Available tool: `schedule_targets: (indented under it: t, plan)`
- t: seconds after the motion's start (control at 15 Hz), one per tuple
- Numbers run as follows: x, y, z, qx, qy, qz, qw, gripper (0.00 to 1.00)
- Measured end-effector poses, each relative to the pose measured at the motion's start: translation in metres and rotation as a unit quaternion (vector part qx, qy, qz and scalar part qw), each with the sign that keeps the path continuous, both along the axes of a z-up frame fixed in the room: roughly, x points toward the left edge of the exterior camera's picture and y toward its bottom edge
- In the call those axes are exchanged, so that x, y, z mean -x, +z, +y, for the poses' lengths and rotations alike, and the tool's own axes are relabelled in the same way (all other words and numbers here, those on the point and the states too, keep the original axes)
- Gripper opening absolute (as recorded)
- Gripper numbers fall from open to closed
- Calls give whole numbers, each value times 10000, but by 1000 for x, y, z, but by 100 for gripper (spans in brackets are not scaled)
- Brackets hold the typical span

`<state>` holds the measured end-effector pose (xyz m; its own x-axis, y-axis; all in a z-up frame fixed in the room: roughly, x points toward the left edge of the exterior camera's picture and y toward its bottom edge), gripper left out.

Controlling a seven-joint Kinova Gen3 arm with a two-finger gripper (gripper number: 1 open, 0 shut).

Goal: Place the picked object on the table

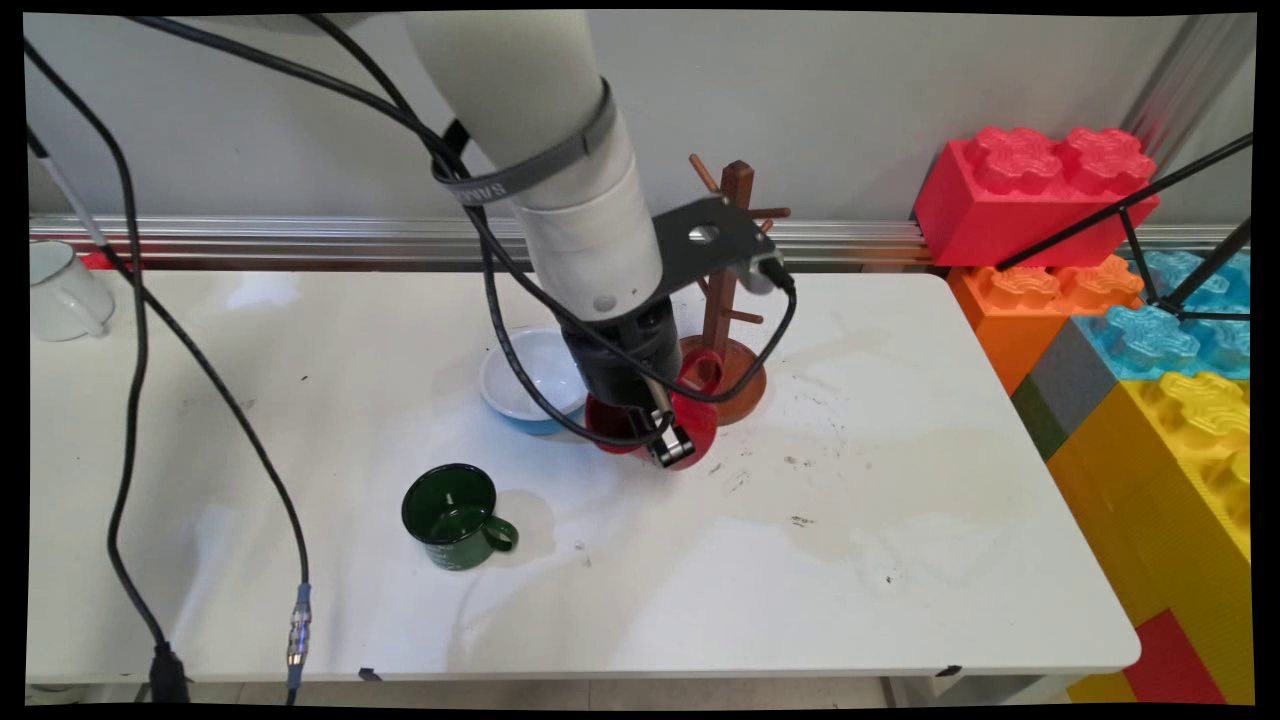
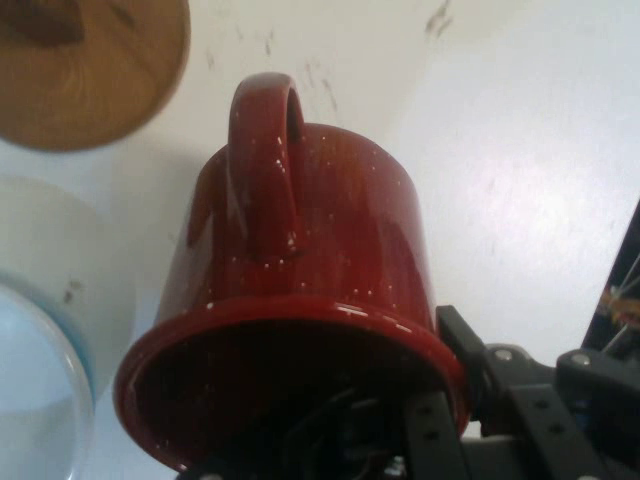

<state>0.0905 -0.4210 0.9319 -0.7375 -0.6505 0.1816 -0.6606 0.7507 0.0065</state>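
Note:
My gripper [image 1: 664, 438] is shut on the rim of a red speckled mug [image 1: 702, 418], one finger inside the mouth and the other outside the wall. In the hand view the red mug [image 2: 310, 250] fills the middle, tilted, with its handle [image 2: 262, 150] on top and its mouth toward my gripper [image 2: 420, 435]. The mug hangs low over the table, right beside the round base of a wooden mug tree [image 1: 738, 290]. Whether the mug touches the table I cannot tell.
A white and blue bowl [image 1: 528, 385] sits just left of the red mug, and shows in the hand view as the bowl [image 2: 40, 360] under the tree's base [image 2: 90, 70]. A green mug [image 1: 452, 515] stands nearer the front. A white mug [image 1: 60, 292] is far left; large toy bricks [image 1: 1150, 330] line the right edge.

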Motion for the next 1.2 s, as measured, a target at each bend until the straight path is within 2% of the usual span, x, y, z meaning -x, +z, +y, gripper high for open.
schedule_targets:
  t: [0.53, 0.8, 1.2]
  plan:
    - [24, -25, -2, -488, 208, -656, 9964, 0]
    - [31, -38, -4, -714, 432, -983, 9917, 0]
    - [43, -60, -12, -1000, 648, -1246, 9850, 0]
